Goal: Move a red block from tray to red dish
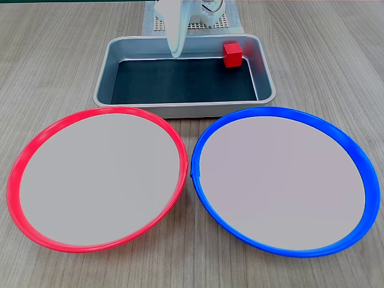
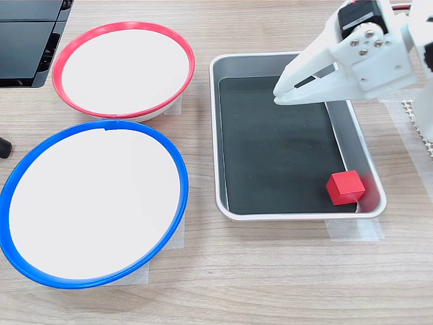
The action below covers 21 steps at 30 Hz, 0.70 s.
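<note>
the white gripper [image 2: 279, 95] hangs over the tray [image 2: 218, 135], its jaws pressed together on nothing. the red block [image 2: 346, 187] sits on the tray's black floor in the corner at the second exterior view's lower right, well apart from the gripper. the red dish [image 1: 15, 180] and the blue dish [image 1: 372, 180] lie empty, just beside each other on the wooden table [image 1: 54, 60].

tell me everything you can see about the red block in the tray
The red block is a small, plain, bright red cube with matte faces, sitting flat on the tray's dark floor. It sits in a corner, against or very near the silver walls: the far right corner in the first exterior view. Nothing grips it.
</note>
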Tool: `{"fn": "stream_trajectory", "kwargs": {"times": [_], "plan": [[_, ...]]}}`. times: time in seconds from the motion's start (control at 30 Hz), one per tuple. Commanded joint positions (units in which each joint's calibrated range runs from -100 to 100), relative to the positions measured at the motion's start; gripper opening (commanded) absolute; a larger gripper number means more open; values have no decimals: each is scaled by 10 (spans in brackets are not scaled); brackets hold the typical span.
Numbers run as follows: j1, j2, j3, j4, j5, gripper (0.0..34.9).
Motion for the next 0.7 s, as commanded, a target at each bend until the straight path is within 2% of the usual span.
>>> {"fn": "stream_trajectory", "kwargs": {"times": [0.0, 0.23, 0.27, 0.37, 0.57, 0.63, 0.67], "plan": [[3, -3, 0, 1, -2, 4], [-2, -1, -2, 9, -10, 4], [-8, 14, -28, 21, 7, 3], [-44, 187, -198, 74, 156, 3], [-115, 419, -431, 225, 373, 2], [-154, 496, -475, 241, 429, 5], [-167, 525, -479, 236, 449, 34]]}}
